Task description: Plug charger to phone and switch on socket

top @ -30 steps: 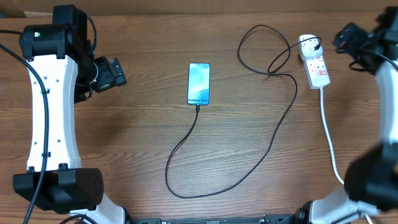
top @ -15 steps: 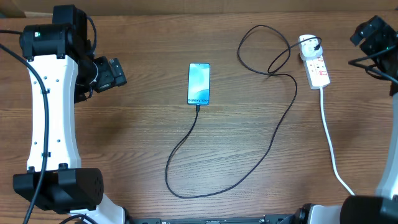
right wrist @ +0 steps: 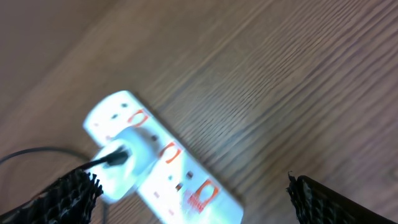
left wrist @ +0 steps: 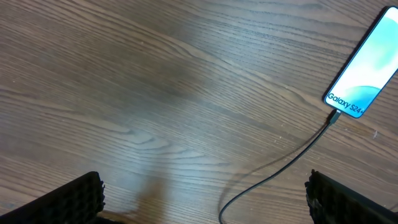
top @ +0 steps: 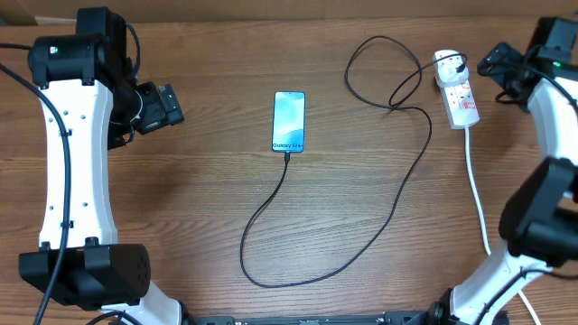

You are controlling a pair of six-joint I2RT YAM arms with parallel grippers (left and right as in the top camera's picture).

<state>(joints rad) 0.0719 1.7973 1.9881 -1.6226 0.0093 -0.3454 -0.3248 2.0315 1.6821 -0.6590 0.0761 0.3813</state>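
The phone (top: 289, 121) lies screen up, lit, at the table's middle; the left wrist view shows it (left wrist: 367, 68) at top right. The charger (top: 397, 194), a thin black cable, has its tip (left wrist: 334, 117) in the phone's bottom edge. It loops forward and back up to a white plug (top: 447, 65) in the socket (top: 459, 95). My left gripper (top: 176, 104) hovers open, well left of the phone. My right gripper (top: 497, 60) hangs open just right of the socket's far end, the socket (right wrist: 161, 168) blurred below its spread fingers (right wrist: 336, 199).
The socket's thick white cord (top: 479, 199) runs toward the front edge on the right. The cable's lowest loop (top: 262, 282) lies near the front middle. My white left arm (top: 72, 153) spans the left side. Bare wood lies between the phone and the left gripper.
My right arm swung out to the right and came back; its gripper now sits close beside the socket's far end. The left arm, phone and cable have not moved.
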